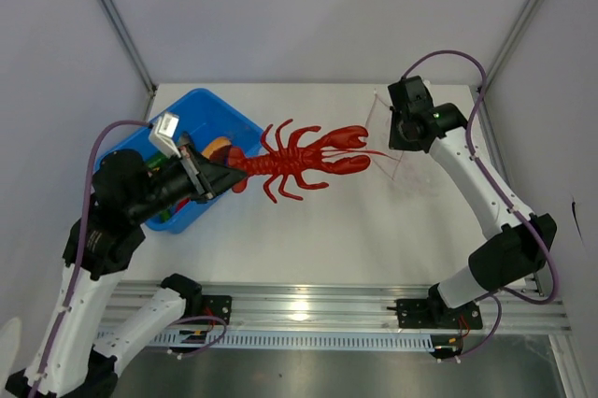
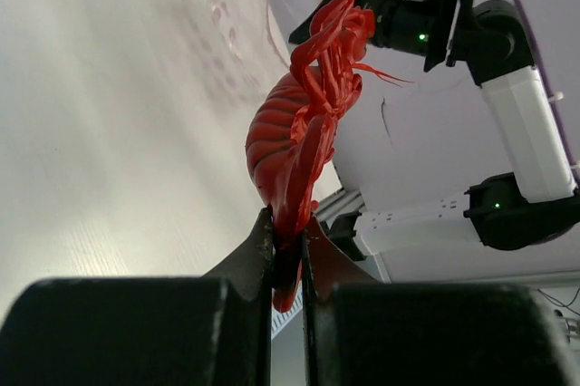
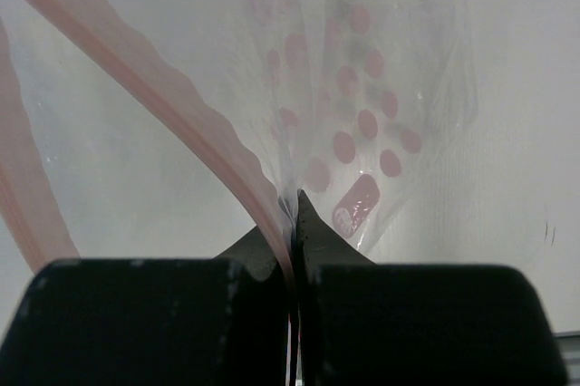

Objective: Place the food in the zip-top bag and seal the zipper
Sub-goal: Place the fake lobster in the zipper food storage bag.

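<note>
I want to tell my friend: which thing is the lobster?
On the white table, find the blue plastic bin at left. Beside it, the left gripper holds a red plastic lobster by the tail; only it has claws and legs.

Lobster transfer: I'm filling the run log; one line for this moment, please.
left gripper: shut on red lobster tail, airborne | right gripper: shut on zip-top bag edge | blue bin: other food inside
</note>
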Controlling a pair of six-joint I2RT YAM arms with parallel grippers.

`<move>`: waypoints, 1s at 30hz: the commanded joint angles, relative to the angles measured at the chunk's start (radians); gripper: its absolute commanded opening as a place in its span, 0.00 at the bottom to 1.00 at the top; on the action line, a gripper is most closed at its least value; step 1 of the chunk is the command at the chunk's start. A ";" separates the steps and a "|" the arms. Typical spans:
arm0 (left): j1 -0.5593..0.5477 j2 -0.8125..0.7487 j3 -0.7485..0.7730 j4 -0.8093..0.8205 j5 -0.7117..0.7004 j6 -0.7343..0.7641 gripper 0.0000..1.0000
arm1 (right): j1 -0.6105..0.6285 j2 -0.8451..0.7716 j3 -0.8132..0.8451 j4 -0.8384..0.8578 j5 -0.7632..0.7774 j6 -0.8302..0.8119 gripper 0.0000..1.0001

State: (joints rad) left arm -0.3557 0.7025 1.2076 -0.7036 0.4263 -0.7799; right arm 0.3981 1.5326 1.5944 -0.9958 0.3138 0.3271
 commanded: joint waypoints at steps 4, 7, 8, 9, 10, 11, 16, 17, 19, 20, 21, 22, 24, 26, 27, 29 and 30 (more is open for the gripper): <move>-0.130 0.093 0.104 -0.074 -0.201 -0.045 0.01 | 0.053 -0.092 -0.059 0.091 0.128 0.047 0.00; -0.152 0.101 0.095 -0.070 -0.245 -0.059 0.01 | 0.073 -0.129 -0.092 0.117 0.136 0.047 0.00; -0.157 0.106 0.090 -0.054 -0.247 -0.062 0.01 | 0.077 -0.135 -0.097 0.118 0.136 0.044 0.00; -0.169 0.112 0.092 -0.051 -0.248 -0.067 0.01 | 0.082 -0.140 -0.102 0.121 0.136 0.041 0.00; -0.176 0.123 0.098 -0.048 -0.251 -0.067 0.01 | 0.088 -0.147 -0.108 0.126 0.139 0.038 0.00; -0.187 0.149 0.102 -0.047 -0.254 -0.067 0.01 | 0.096 -0.150 -0.117 0.128 0.139 0.032 0.00; -0.252 0.199 0.119 -0.027 -0.284 -0.071 0.01 | 0.114 -0.167 -0.143 0.138 0.143 0.024 0.00; -0.261 0.204 0.124 -0.024 -0.293 -0.074 0.01 | 0.116 -0.172 -0.145 0.138 0.146 0.024 0.00; -0.276 0.218 0.132 -0.023 -0.299 -0.079 0.01 | 0.122 -0.172 -0.152 0.138 0.153 0.021 0.00; -0.281 0.221 0.136 -0.022 -0.307 -0.081 0.01 | 0.123 -0.173 -0.155 0.138 0.157 0.021 0.00; -0.288 0.221 0.138 -0.022 -0.317 -0.084 0.01 | 0.127 -0.175 -0.160 0.140 0.168 0.023 0.00; -0.293 0.219 0.138 -0.025 -0.317 -0.085 0.01 | 0.130 -0.173 -0.163 0.138 0.174 0.021 0.00; -0.296 0.213 0.141 -0.028 -0.328 -0.093 0.00 | 0.140 -0.178 -0.172 0.140 0.197 0.023 0.00; -0.299 0.204 0.145 -0.033 -0.339 -0.097 0.01 | 0.146 -0.184 -0.185 0.151 0.215 0.023 0.00; -0.299 0.197 0.145 -0.036 -0.342 -0.098 0.01 | 0.150 -0.186 -0.197 0.152 0.222 0.023 0.00; -0.299 0.189 0.158 -0.045 -0.342 -0.102 0.01 | 0.150 -0.186 -0.206 0.157 0.235 0.024 0.00; -0.299 0.187 0.164 -0.050 -0.339 -0.104 0.01 | 0.150 -0.187 -0.214 0.163 0.241 0.021 0.00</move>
State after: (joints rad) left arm -0.6441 0.9218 1.3064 -0.7948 0.0998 -0.8494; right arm 0.5415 1.3808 1.3933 -0.8757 0.4946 0.3470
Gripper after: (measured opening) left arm 0.104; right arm 0.003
